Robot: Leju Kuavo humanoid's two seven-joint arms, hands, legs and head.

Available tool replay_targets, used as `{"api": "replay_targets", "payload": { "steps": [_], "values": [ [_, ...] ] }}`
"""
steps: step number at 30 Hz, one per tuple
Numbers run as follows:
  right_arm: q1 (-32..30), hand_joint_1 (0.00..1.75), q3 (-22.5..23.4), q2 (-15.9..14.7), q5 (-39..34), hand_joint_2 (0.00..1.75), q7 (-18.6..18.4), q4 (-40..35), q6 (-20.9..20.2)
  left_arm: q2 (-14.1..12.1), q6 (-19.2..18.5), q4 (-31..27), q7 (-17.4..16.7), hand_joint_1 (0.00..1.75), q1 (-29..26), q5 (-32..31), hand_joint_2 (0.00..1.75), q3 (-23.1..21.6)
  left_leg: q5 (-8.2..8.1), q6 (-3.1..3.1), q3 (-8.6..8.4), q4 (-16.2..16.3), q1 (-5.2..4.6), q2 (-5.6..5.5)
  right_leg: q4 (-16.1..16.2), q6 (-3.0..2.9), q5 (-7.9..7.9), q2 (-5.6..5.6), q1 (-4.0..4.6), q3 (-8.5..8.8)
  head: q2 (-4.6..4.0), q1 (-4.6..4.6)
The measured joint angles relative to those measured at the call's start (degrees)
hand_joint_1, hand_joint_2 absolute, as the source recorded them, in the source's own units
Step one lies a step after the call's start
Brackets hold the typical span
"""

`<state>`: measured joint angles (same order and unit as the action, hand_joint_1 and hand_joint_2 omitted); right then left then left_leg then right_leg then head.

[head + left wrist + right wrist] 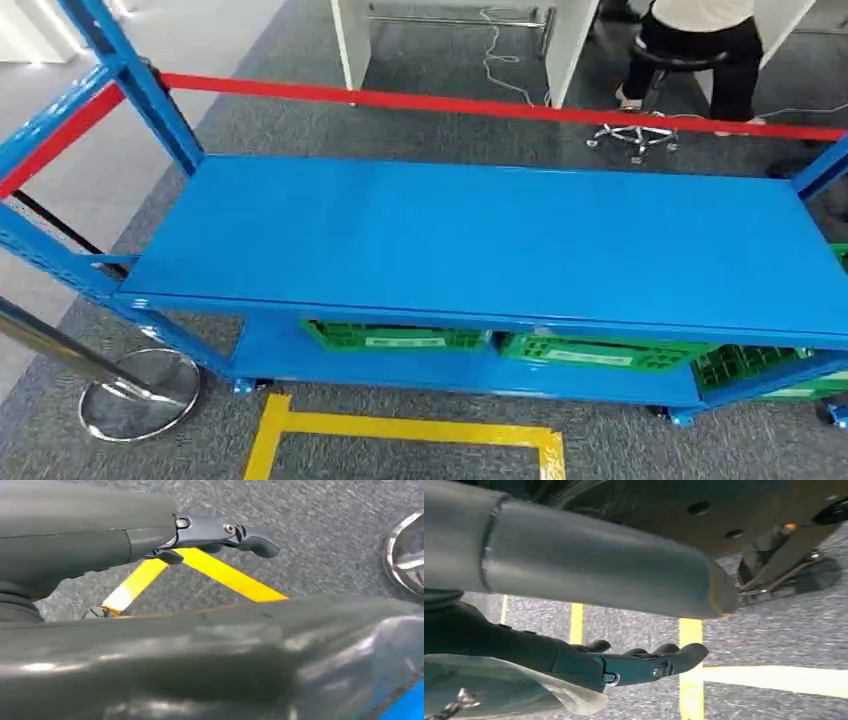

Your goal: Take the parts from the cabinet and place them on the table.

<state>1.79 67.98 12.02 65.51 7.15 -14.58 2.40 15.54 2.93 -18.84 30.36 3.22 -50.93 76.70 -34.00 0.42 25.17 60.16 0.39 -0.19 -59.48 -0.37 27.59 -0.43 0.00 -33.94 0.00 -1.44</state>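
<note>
While the blue cabinet (480, 240) was seen from above in the head view, green crates (600, 351) were stored on its lower shelf, under its bare top shelf; the parts inside could not be made out. Yellow floor tape (400, 430) was laid just before the cabinet. The left hand (215, 535) was held over the tape, fingers apart, nothing gripped. The right hand (639, 662) held nothing either.

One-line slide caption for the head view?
Blue shelf rack, top bare, green crates on its lower shelf, yellow floor tape in front.
</note>
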Motion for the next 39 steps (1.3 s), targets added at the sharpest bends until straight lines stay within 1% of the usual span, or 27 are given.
{"api": "replay_targets", "payload": {
  "steps": [1, 2, 3, 4, 5, 6, 7, 8, 9, 10, 11, 13, 14, 15, 16, 17, 18, 19, 21, 22, 24, 27, 35, 36, 37, 38, 39],
  "values": [
    [0.1, 0.0, 0.0, 0.0, 0.0, 0.0, 0.1, 0.0, 0.0, 0.0, 0.0, 0.0, -0.1, 0.0, 0.2, 0.0, 0.0, 0.0, 1.19, -0.35, 2.38, 4.3, -0.03, 0.02, 0.6, -0.08, 0.04, 0.01, -0.08, 0.8, 0.0, 0.31],
    [0.3, 0.0, 0.0, 0.0, 0.0, 0.0, 0.0, 0.0, 0.0, 0.0, -0.3, 0.0, -0.6, 0.0, 0.4, 0.0, 0.0, 0.0, 0.67, -0.65, 4.94, 8.3, 0.1, 0.03, 0.9, -0.29, 0.26, 0.05, -0.14, 1.39, 0.0, 0.2],
    [0.3, 0.0, 0.0, 0.0, 0.1, 0.0, -0.1, 0.0, -0.1, 0.0, -0.6, 0.0, -1.5, 0.0, 0.3, 0.1, 0.0, 0.0, -1.4, -0.94, 7.45, 11.7, 0.22, 0.04, 1.0, -0.48, 0.68, 0.34, -0.14, 1.95, 0.0, 0.26],
    [0.4, 0.0, 0.0, 0.0, 0.2, 0.0, -0.4, 0.0, -0.1, -0.1, -0.9, 0.0, -2.0, 0.0, 0.2, 0.1, 0.0, 0.0, -4.08, -1.18, 9.5, 13.9, 0.26, 0.04, 1.0, -0.57, 1.17, 0.73, -0.14, 2.48, 0.0, 0.24],
    [0.5, 0.0, 0.0, 0.0, 0.3, 0.0, -0.6, 0.0, -0.1, -0.2, -1.4, 0.1, -2.5, 0.0, 0.1, 0.0, 0.0, 0.0, -5.54, -1.28, 10.77, 14.4, 0.27, 0.03, 1.0, -0.55, 1.59, 1.31, -0.13, 3.02, 0.0, 0.31],
    [0.5, 0.0, 0.0, 0.0, 0.4, 0.0, -0.8, 0.0, 0.0, -0.2, -1.6, 0.1, -2.7, 0.0, 0.1, -0.1, 0.0, 0.0, -5.31, -1.3, 11.35, 13.5, 0.27, 0.03, 1.0, -0.54, 1.98, 1.85, -0.13, 3.63, 0.0, 0.22],
    [0.5, 0.0, 0.0, 0.0, 0.5, 0.0, -0.8, 0.1, 0.0, -0.3, -1.7, 0.1, -2.8, 0.0, 0.1, -0.1, 0.0, 0.0, -2.83, -1.22, 11.19, 10.9, 0.26, -0.01, 1.0, -0.49, 2.37, 2.55, -0.13, 4.28, 0.0, 0.26],
    [0.6, 0.0, 0.0, 0.0, 0.5, 0.0, -0.9, 0.2, 0.1, -0.4, -1.8, 0.1, -3.0, 0.0, 0.1, -0.1, 0.0, 0.0, 1.33, -1.12, 10.49, 6.8, 0.27, -0.23, 1.0, -0.43, 2.75, 3.23, -0.14, 4.88, 0.0, 0.29],
    [0.8, 0.0, 0.0, 0.0, 0.5, 0.0, -0.9, 0.3, 0.2, -0.5, -1.8, 0.1, -3.0, 0.0, 0.1, -0.2, 0.0, 0.0, 6.01, -0.94, 9.52, 2.1, 0.28, -1.1, 1.0, -0.3, 3.08, 3.87, -0.15, 5.34, 0.0, 0.26],
    [0.9, 0.0, 0.0, 0.0, 0.5, 0.0, -0.9, 0.3, 0.2, -0.5, -1.8, 0.1, -3.1, 0.0, 0.0, -0.2, 0.0, 0.0, 6.85, -0.71, 9.42, 0.8, 0.29, -2.75, 0.9, -0.13, 3.31, 4.46, -0.14, 5.58, 0.0, 0.22],
    [1.0, 0.0, 0.0, 0.0, 0.5, 0.0, -0.8, 0.3, 0.3, -0.6, -1.9, 0.2, -3.2, 0.0, 0.1, -0.4, 0.0, 0.0, 3.53, -0.4, 9.93, 0.8, 0.08, -2.7, 0.8, 0.25, 3.49, 5.28, -0.12, 5.25, 0.0, 0.5],
    [1.0, 0.0, 0.0, 0.0, 0.5, 0.0, -0.8, 0.4, 0.3, -0.6, -1.9, 0.2, -3.5, 0.0, 0.0, -0.4, 0.0, 0.0, 6.7, 0.53, 9.46, 0.7, -0.06, -2.51, 0.8, 1.23, 4.13, 6.0, -0.08, 4.61, 0.0, 0.46],
    [0.9, 0.0, 0.0, 0.0, 0.5, 0.0, -0.8, 0.4, 0.3, -0.7, -1.9, 0.2, -3.4, 0.0, 0.2, -0.4, 0.0, 0.0, 6.8, 0.86, 9.27, 0.4, 0.11, -2.15, 1.0, 1.51, 4.19, 6.27, 0.01, 4.86, 0.0, 0.39],
    [0.9, 0.0, 0.0, -0.1, 0.5, 0.0, -0.9, 0.4, 0.2, -0.7, -1.9, 0.3, -3.4, 0.0, 0.5, -0.5, 0.0, 0.0, 7.2, 1.3, 8.86, -0.2, 0.41, -1.66, 0.7, 1.75, 4.68, 5.22, -0.07, 4.97, 0.0, 0.48],
    [0.9, 0.0, 0.0, -0.1, 0.6, 0.0, -0.9, 0.4, -0.1, -0.8, -1.9, 0.3, -3.4, 0.0, 0.7, -0.5, 0.0, 0.0, 7.0, 0.91, 8.89, -0.2, -0.01, -1.91, 0.6, 1.85, 4.25, 2.92, 0.18, 5.37, 0.0, -0.01],
    [1.0, 0.0, 0.0, -0.1, 0.8, 0.0, -0.9, 0.4, -0.5, -0.8, -2.1, 0.4, -3.3, 0.0, 0.8, -0.5, 0.0, 0.0, 7.02, 0.87, 8.88, -0.1, -0.01, -1.86, 1.0, 0.79, 3.69, 2.97, 0.28, 5.6, 0.02, -0.39],
    [0.9, 0.0, 0.0, -0.2, 0.9, 0.0, -0.8, 0.4, -0.6, -0.9, -2.3, 0.5, -3.3, 0.0, 0.9, -0.5, 0.0, 0.0, 7.02, 0.89, 8.86, -0.1, -0.19, -1.68, 1.6, -0.8, 3.81, 2.97, 0.27, 5.81, 0.0, -0.24],
    [1.0, 0.0, 0.0, -0.2, 0.8, 0.0, -0.9, 0.4, -0.7, -0.9, -2.4, 0.5, -3.3, 0.0, 0.9, -0.5, 1.75, 0.0, 7.01, 0.9, 8.85, -0.1, -0.25, -1.61, 1.5, -0.75, 3.84, 2.97, 0.22, 5.81, 0.0, -0.31],
    [0.9, 0.0, 0.0, -0.2, 0.3, 0.0, -1.2, 0.4, -0.7, -1.0, -2.5, 0.7, -3.3, 0.0, 1.0, -0.5, 1.75, 0.0, 6.89, 1.07, 8.81, -0.1, -0.27, -1.62, 2.0, -0.58, 3.94, 2.92, 0.21, 5.36, 0.0, -0.33],
    [1.0, 0.0, 0.0, -0.2, 0.0, 1.75, -1.4, 0.4, -0.7, -1.1, -2.5, 0.7, -3.3, 0.0, 1.0, -0.5, 1.75, 0.0, 6.78, 1.21, 8.78, -0.1, -0.27, -1.62, 2.1, -0.41, 4.02, 2.91, 0.21, 5.47, 0.0, -0.33],
    [1.0, 0.0, 0.0, -0.2, -0.2, 1.75, -1.6, 0.4, -0.7, -1.2, -2.1, 0.8, -3.3, 0.0, 1.0, -0.6, 1.75, 0.0, 6.72, 1.31, 8.79, -0.1, -0.32, -1.62, 2.3, 0.01, 4.01, 2.89, 0.18, 5.5, 0.0, -0.33],
    [1.0, 0.0, 0.0, -0.2, -0.8, 1.75, -2.4, 0.4, -0.7, -1.4, -0.7, 0.9, -4.8, 0.0, 0.9, -1.0, 1.75, -0.7, 6.74, 1.33, 8.79, -0.1, -0.4, -1.62, 2.4, 1.31, 3.92, 2.89, -0.01, 5.52, 0.0, -0.31],
    [-0.1, 0.0, -5.0, -1.0, -8.6, 1.75, -3.3, 0.2, -1.0, -3.2, -0.3, 0.9, -8.3, 0.0, -0.6, 5.0, 1.75, -9.2, 6.79, 1.34, 8.67, -0.2, -0.35, -1.62, 2.4, 1.51, 3.93, 2.86, 0.01, 5.54, 0.0, -0.28],
    [-0.2, 0.0, -5.9, -1.2, -9.6, 1.75, -3.3, 0.2, -1.1, -3.4, -0.3, 0.9, -8.8, 0.0, -0.7, 5.8, 0.0, -10.4, 6.79, 1.34, 8.64, -0.2, -0.34, -1.62, 2.4, 1.51, 3.94, 2.86, 0.02, 5.54, 0.0, -0.28],
    [-0.4, 0.0, -6.9, -1.4, -10.6, 1.75, -3.4, 0.1, -1.1, -3.7, -0.4, 0.9, -9.2, 0.0, -0.9, 6.7, 0.0, -11.7, 6.8, 1.33, 8.62, -0.3, -0.33, -1.62, 2.4, 1.51, 3.94, 2.86, 0.03, 5.54, 0.0, -0.28],
    [-0.6, 0.0, -8.1, -1.5, -11.9, 0.0, -3.5, 0.0, -1.1, -3.9, -0.4, 0.9, -9.6, 0.0, -1.2, 7.6, 0.0, -12.8, 6.81, 1.31, 8.6, -0.3, -0.32, -1.62, 2.4, 1.51, 3.95, 2.86, 0.03, 5.54, 0.0, -0.31],
    [-0.7, 0.0, -9.0, -1.7, -12.8, 0.0, -3.5, -0.1, -1.1, -4.1, -0.4, 0.9, -10.0, 0.0, -1.3, 8.4, 0.0, -13.9, 6.81, 1.3, 8.59, -0.3, -0.32, -1.62, 2.4, 1.5, 3.95, 2.86, 0.03, 5.54, 0.0, -0.28]
  ]
}}
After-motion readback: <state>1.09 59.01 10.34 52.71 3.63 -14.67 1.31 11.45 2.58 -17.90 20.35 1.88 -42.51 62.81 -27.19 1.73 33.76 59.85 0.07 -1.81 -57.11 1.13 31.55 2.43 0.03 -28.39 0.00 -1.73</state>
